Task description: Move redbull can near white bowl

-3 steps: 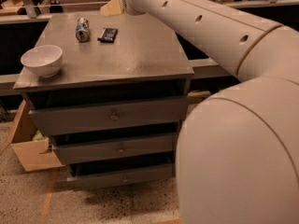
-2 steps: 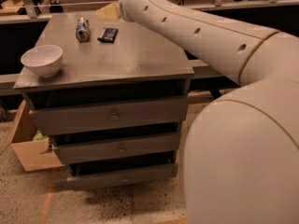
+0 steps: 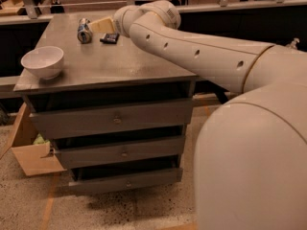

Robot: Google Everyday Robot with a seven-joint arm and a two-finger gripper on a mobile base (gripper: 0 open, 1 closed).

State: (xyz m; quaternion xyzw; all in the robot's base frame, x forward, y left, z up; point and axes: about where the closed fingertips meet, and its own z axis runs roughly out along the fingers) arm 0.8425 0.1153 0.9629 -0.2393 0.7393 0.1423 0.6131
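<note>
Atop the cabinet (image 3: 120, 61), the gripper (image 3: 101, 26) is just beside the redbull can (image 3: 84, 30), jaws' state unclear.

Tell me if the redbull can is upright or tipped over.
Tipped, it seems: the redbull can lies lengthwise on the cabinet top, one round end facing the camera. The hand is close beside it.

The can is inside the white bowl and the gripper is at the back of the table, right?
Not quite. The camera view shows the can lying at the back of the table, apart from the bowl, which sits at the front left corner. The gripper is at the back, right beside the can.
</note>
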